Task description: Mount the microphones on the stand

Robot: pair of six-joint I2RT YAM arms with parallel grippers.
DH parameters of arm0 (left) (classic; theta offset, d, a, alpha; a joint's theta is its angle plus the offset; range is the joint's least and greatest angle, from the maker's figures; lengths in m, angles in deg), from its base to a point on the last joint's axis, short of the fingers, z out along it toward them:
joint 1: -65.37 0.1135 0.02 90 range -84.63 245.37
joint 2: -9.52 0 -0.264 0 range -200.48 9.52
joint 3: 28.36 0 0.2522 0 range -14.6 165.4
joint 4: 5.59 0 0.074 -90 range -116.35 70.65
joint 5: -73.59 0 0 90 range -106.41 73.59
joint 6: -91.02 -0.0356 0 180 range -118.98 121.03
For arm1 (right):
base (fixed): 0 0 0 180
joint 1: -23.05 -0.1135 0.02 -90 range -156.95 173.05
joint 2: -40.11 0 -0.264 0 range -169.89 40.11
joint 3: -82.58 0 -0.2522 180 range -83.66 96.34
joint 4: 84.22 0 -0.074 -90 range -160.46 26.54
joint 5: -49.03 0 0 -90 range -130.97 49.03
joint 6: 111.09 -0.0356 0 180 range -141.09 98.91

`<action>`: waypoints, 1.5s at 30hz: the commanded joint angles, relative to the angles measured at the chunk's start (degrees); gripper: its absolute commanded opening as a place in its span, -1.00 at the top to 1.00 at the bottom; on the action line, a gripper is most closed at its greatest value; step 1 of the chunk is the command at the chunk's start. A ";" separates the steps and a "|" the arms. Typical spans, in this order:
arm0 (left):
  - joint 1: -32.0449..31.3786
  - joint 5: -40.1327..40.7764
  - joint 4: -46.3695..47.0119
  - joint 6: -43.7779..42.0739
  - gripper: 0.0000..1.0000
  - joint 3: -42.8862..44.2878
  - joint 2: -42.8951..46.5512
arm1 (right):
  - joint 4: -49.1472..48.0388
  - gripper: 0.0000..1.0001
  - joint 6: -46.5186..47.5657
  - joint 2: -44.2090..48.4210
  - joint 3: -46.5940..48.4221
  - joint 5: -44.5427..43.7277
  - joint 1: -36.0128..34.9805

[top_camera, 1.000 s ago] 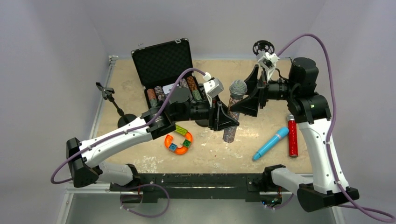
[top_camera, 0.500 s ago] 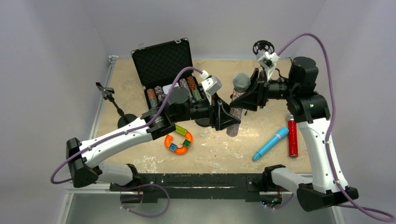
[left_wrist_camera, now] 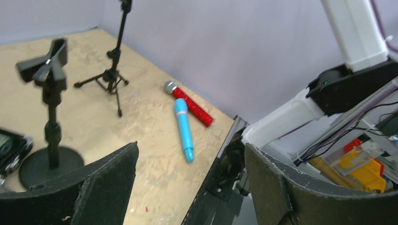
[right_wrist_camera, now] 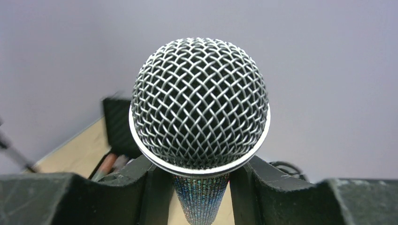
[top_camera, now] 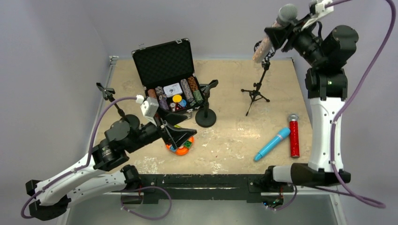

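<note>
Behind the held glitter microphone (top_camera: 261,48), tripod stand (top_camera: 256,89) top partly hidden

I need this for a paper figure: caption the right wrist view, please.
Right gripper shut on the glitter microphone, its mesh head filling the frame before a plain wall.

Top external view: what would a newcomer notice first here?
The right gripper holds the silver-pink glitter microphone high over the tripod stand at the far right. The red microphone and the light-blue microphone lie close together at the near right.
</note>
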 commanded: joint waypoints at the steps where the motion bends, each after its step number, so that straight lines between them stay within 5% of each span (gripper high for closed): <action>1: 0.14 7.67 -7.21 3.07 -0.74 -5.90 6.40 | -10.58 1.00 -3.65 -7.30 9.34 -22.63 0.22; 6: 0.14 11.94 -10.60 2.63 -0.77 -7.20 10.55 | -9.32 1.00 -3.94 -15.34 19.46 -33.92 -0.31; 13: 0.14 13.27 -12.75 0.65 -0.80 -5.40 9.80 | -13.32 1.00 -2.30 -17.98 15.12 -37.49 -1.80; 45: 0.14 15.11 -16.38 2.22 -0.80 -8.01 14.00 | -11.49 1.00 6.38 -16.38 4.15 -33.98 -2.15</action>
